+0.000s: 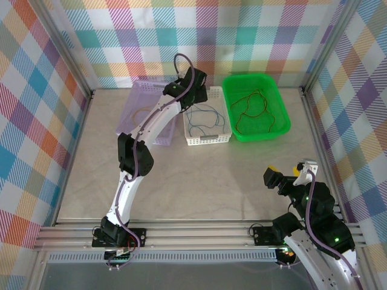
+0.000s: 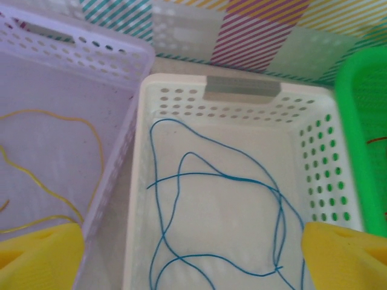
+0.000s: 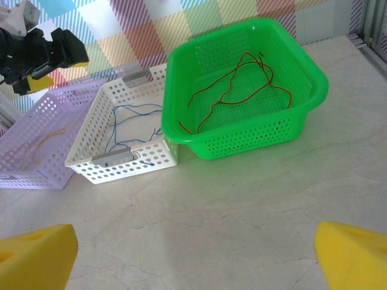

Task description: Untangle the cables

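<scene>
A thin blue cable [image 2: 224,175] lies loosely curled on the floor of the white basket [image 2: 145,181]. My left gripper [image 2: 193,266] hangs open just above it, yellow fingertips [image 2: 39,257] spread wide with nothing between them. From above, that gripper [image 1: 190,87] sits over the white basket's [image 1: 207,140] far end. A yellow cable [image 2: 91,130] rests in the purple basket [image 2: 130,66]. Red and orange-brown cables [image 3: 236,84] lie in the green basket [image 3: 242,142]. My right gripper [image 3: 193,260] stands open over bare table at the near right [image 1: 286,170].
The three baskets stand side by side at the back of the table [image 1: 199,175], purple [image 1: 136,90] on the left and green [image 1: 278,130] on the right. Checked walls and metal rails close in the table. The left arm [image 1: 136,157] stretches across the left half.
</scene>
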`<action>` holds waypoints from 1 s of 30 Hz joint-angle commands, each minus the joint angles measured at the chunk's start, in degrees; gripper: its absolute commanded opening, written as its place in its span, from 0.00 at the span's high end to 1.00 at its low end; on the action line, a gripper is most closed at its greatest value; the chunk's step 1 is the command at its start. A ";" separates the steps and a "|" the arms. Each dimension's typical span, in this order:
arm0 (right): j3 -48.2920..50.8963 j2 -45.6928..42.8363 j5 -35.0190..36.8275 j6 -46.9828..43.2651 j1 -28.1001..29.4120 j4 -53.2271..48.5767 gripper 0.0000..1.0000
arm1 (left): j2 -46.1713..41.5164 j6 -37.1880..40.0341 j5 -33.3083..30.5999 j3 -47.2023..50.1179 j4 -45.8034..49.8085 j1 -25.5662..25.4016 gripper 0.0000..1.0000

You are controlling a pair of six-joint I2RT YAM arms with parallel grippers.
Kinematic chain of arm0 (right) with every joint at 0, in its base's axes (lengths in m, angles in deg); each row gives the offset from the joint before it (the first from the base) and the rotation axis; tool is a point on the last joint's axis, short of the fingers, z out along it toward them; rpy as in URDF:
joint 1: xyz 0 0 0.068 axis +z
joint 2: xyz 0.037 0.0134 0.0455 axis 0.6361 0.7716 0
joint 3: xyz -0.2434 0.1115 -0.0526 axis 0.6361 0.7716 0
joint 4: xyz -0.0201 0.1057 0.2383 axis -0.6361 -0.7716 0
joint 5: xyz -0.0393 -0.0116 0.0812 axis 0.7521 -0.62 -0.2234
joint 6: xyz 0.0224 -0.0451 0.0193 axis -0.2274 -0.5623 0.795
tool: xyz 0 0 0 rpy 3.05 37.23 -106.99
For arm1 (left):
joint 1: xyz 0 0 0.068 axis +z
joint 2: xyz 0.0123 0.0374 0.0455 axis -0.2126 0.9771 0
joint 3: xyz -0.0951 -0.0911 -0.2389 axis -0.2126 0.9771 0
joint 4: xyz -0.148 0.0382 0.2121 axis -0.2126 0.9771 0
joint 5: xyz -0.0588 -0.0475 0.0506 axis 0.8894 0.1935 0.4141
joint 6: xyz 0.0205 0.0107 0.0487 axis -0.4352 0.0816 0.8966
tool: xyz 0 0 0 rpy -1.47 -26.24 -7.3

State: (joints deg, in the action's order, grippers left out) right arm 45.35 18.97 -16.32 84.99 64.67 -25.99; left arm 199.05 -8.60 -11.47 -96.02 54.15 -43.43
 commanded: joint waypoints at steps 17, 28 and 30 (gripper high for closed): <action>0.50 1.76 -0.53 0.89 0.41 0.43 0.00 | -37.55 4.50 5.52 42.24 -16.74 0.14 0.00; 0.55 5.63 -1.74 0.66 0.41 0.35 0.00 | -58.39 1.19 3.34 61.90 -11.01 -0.13 0.00; 0.53 6.82 -1.69 0.45 0.41 0.76 0.00 | -62.16 1.57 2.11 64.46 -9.46 -0.13 0.00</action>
State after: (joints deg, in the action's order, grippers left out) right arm 45.59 24.61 -17.35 84.97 64.71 -25.99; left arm 142.29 -6.68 -6.90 -33.75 42.65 -43.28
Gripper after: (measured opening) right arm 0.996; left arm 0.999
